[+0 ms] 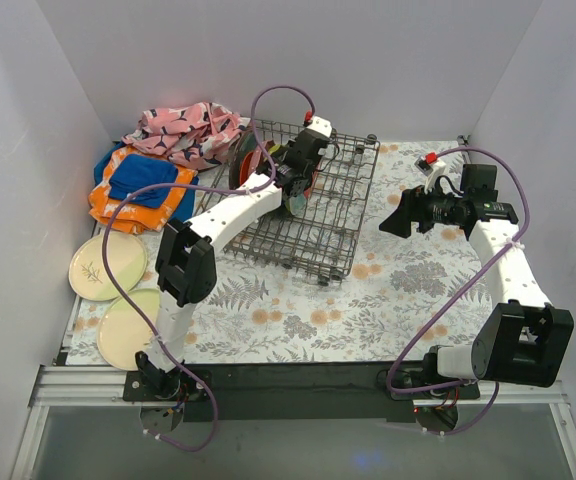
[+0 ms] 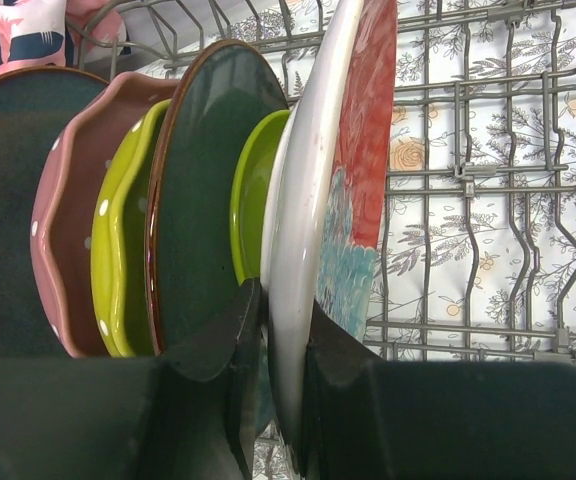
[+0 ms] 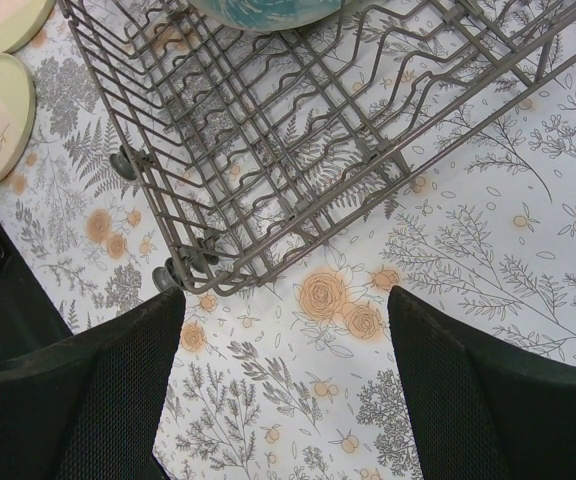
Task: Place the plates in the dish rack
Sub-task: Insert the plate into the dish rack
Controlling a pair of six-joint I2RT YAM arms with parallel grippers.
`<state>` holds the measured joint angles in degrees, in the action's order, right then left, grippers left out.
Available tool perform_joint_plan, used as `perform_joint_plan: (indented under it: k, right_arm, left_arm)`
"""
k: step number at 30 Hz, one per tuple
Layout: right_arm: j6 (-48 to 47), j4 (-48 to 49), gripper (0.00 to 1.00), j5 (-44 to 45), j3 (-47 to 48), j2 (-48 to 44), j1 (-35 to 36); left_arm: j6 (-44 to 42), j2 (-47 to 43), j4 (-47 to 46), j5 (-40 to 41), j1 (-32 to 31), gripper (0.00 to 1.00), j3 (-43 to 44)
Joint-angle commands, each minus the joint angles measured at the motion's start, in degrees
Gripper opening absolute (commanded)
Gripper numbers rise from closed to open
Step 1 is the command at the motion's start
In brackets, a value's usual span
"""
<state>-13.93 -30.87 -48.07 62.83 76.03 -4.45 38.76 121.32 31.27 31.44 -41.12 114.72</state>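
Well inside the dish rack [image 1: 343, 215], the left gripper [image 2: 286, 345] was clamped on the rim of a red plate [image 2: 363, 130]. That plate stood upright at the end of a row, next to a dark plate [image 2: 208, 200], a lime green plate [image 2: 118, 250] and a pink dotted plate [image 2: 58, 230]. The right gripper [image 3: 286, 390] hung over the flowered tablecloth [image 3: 488, 270] just off a corner of the rack, its fingers apart. Two cream plates [image 1: 108, 263] lay flat to the left of the rack, well apart from it.
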Motion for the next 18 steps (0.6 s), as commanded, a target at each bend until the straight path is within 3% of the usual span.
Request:
perform_joint_plan:
  k: [1,12,14,15,18]
  right_arm:
    - [-0.92,0.29,0.87,-0.62,-0.25,-1.23,-0.30]
    - [-1.01,0.29,0.87,-0.70,-0.51,-1.23,-0.47]
    - [-1.01,0.20,0.87,-0.88,-0.51,-1.24,-0.47]
    - [-1.01,0.20,0.87,-0.88,-0.51,-1.23,-0.47]
    - [-1.01,0.29,0.87,-1.06,-0.60,-1.23,-0.47]
  left_arm:
    - [0.52,-3.90,-8.33,2.58,-0.36,0.00,0.25]
    - [5.53,-3.19,-5.96,0.55,-0.36,0.01,-1.78]
    - [6.06,-3.19,-5.34,0.73,-0.36,0.11,-1.51]
    - [6.23,-3.19,-5.16,0.90,-0.36,0.21,-1.08]
    - [6.59,-3.19,-4.46,1.25,-0.36,0.32,-0.29]
